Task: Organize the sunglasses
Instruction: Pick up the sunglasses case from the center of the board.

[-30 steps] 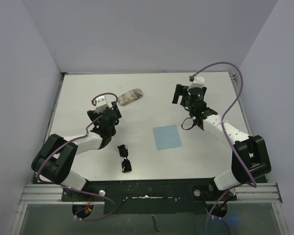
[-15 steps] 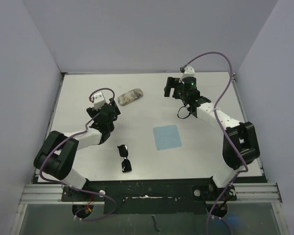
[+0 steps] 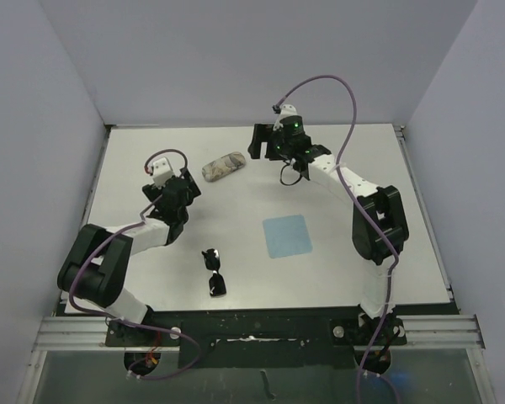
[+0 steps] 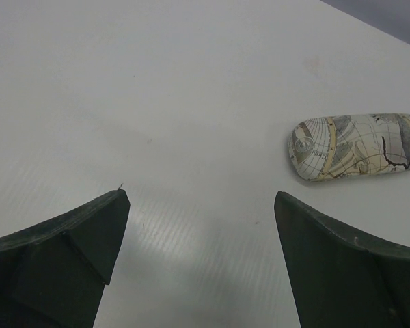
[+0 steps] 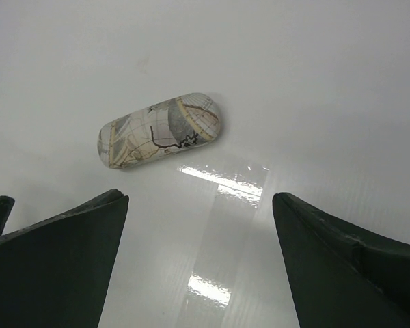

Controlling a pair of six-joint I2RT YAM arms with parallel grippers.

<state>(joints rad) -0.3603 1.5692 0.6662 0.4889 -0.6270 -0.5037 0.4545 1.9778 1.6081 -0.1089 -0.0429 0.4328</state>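
Two arms fan out in the top view. The left claw (image 3: 185,183) sits left of centre and the right claw (image 3: 258,142) near the top middle, with the case (image 3: 224,165) lying between them on the table (image 3: 362,168). The sunglasses (image 3: 215,271) are low in the frame, below centre and well apart from both claws, with nothing touching them. The blue cloth (image 3: 287,235) lies to their right.

Over to the left wrist. The left claw (image 4: 199,205) is spread wide with only bare table in the gap. The case (image 4: 359,147) shows at the right edge, off the line between the fingers.

Now the right wrist, and the right claw (image 5: 199,201) is wide as well, holding nothing. The case (image 5: 160,130) sits up and left of its gap, looks shut, and lies at a slant.

My read is that both claws are going for the case first. To do it well, each one should swing until the case is centred in its gap, then close across the narrow width rather than the length. One claw should steady the case while the other works the lid.

Only the top view shows the sunglasses and the cloth. Only the wrist views show the map print and how far off-line each claw is.
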